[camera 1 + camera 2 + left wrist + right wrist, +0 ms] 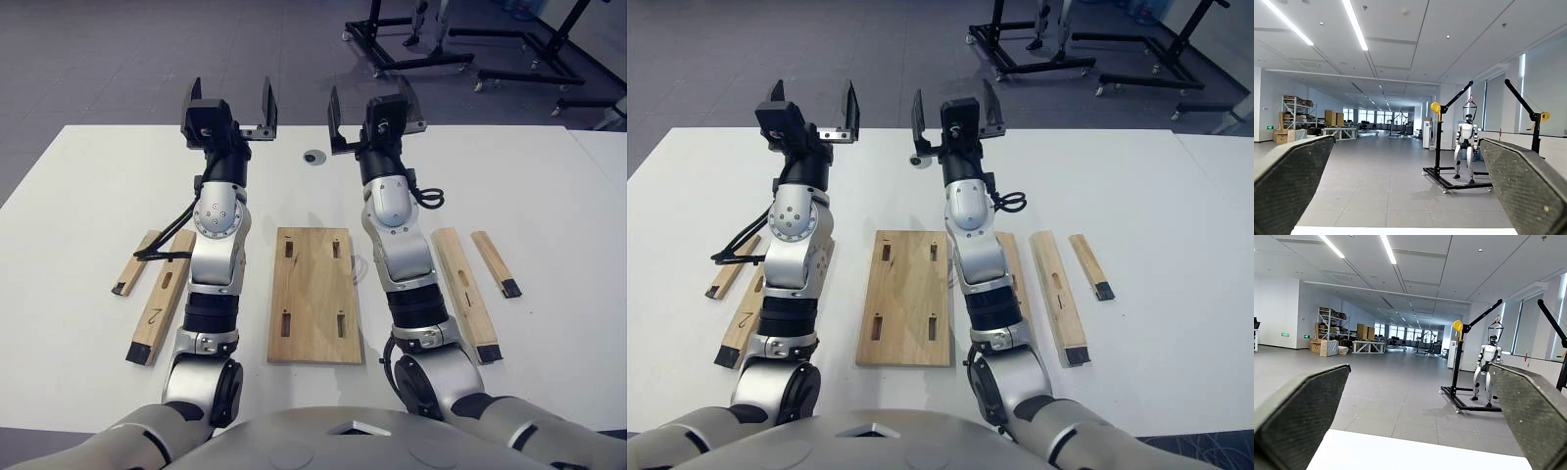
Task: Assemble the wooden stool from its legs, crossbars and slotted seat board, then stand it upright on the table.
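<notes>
My left claw (231, 98) and right claw (370, 95) hang released by the far edge of the tabletop (549, 176); the slotted seat board (313, 294) lies well behind them.

The rectangular pale wooden seat board (313, 294) is bare, matt timber with visible grain, as are the long wooden legs with black end caps (466, 292). The white surface (549, 196) looks smooth and matt. The matt black left end effector (231, 100) and right end effector (370, 100) carry rough, cross-hatched pads (1288, 186). The grey floor (1386, 196) has a smooth sheen.
</notes>
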`<state>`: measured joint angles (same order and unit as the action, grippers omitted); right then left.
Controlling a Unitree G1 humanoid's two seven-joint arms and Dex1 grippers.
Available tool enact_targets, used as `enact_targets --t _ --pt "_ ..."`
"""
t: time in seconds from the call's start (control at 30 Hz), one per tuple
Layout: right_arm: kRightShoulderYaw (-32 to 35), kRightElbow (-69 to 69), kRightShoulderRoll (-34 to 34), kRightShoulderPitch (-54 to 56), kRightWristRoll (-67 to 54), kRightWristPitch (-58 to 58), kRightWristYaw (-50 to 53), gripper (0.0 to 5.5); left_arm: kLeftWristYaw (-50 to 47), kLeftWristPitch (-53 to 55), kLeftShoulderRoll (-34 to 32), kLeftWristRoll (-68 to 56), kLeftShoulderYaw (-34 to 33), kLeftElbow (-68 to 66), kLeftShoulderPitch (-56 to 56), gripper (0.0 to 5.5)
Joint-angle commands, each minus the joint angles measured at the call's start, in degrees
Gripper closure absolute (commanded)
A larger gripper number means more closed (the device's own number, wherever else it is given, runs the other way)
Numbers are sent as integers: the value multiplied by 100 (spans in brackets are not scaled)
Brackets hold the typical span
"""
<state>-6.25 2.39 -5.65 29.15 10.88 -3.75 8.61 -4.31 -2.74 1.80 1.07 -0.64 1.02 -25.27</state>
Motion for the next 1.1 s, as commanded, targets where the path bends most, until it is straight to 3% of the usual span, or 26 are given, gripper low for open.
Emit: enact_targets --t 0.03,0.6,0.9,1.1 --pt "7 -17 -39 35 66 -82 97 36 27 -31 -86 110 36 -70 -52 10" --pt "-2 -54 -84 -20 -57 -122 12 36 220 951 105 -468 -96 -59 82 10" --pt "128 35 -104 23 -2 -152 156 36 -102 1634 5 -50 8 -107 4 10" --pt "147 52 -104 51 42 -30 249 36 193 1577 -22 -64 220 -145 -51 10"
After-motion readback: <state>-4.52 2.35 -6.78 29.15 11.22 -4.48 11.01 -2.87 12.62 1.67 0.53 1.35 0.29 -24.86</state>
